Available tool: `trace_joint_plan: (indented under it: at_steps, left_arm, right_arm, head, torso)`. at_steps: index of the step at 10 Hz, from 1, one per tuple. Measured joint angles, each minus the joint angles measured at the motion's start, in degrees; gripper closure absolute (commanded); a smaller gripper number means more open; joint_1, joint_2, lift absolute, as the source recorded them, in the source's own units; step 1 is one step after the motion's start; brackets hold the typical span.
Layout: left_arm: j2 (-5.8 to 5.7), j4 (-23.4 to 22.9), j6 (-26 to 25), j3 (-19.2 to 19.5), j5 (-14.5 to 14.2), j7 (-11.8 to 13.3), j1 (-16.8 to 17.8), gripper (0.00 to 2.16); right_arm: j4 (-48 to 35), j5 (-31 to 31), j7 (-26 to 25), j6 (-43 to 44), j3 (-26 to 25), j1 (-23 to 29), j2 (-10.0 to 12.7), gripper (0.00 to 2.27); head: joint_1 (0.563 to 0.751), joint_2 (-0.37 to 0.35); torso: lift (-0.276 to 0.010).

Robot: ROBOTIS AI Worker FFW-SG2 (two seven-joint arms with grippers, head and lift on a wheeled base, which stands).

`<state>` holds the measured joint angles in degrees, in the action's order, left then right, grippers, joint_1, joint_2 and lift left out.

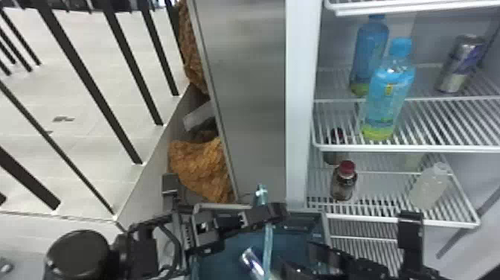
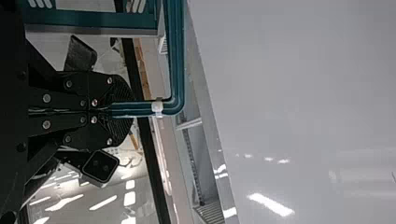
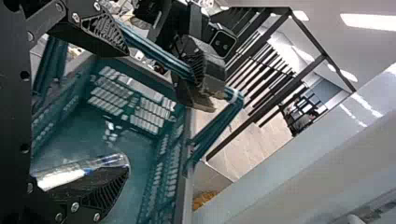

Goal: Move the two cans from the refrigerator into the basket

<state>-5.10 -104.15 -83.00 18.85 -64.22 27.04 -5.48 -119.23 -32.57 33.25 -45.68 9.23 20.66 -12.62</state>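
**One can (image 1: 253, 262) at the basket (image 1: 232, 247), second can (image 1: 461, 65) in the refrigerator (image 1: 303, 111)**

Your left end effector (image 1: 282, 213) is pinching the basket's handle (image 1: 268, 242). Your right end effector (image 1: 297, 255), spread wide, is at the basket's opening, first can alongside one finger. Second can: wire shelf (image 1: 409, 148), right of two blue-capped bottles (image 1: 390, 89).
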Motion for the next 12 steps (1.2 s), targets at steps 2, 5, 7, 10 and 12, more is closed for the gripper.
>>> trace_joint_plan:
  at_steps: [2,5,7,10,12]
  left_arm:
    - [-0.01,0.0,0.0,0.0,0.0,0.0,0.0,1.2]
    - [-0.09,0.0,0.0,0.0,0.0,0.0,-0.1,1.2]
    - [-0.09,0.0,-0.1,0.0,0.0,0.0,-0.1,1.2]
    - [-0.11,0.0,0.0,-0.1,0.0,0.0,-0.1,1.2]
    - [-0.19,0.0,0.0,-0.4,-0.1,0.0,0.0,1.2]
  right_arm:
    - [-1.2,2.0,0.2,1.8,-4.0,0.4,0.2,0.16]
    - [-6.8,6.7,0.1,5.9,-12.7,1.6,1.2,0.16]
    - [-9.3,7.7,0.0,7.2,-16.2,2.1,1.7,0.16]
    - [-11.2,8.3,-1.4,9.9,-19.9,2.5,2.5,0.16]
    - [-13.3,9.5,-2.5,12.5,-23.6,2.7,3.6,0.16]
  head:
    - [0.695,0.093]
    - [0.695,-0.028]
    - [0.695,-0.064]
    - [0.695,-0.109]
    - [0.695,-0.16]
  torso:
    - [-0.035]
    - [-0.035]
    - [-0.035]
    - [-0.035]
    - [-0.035]
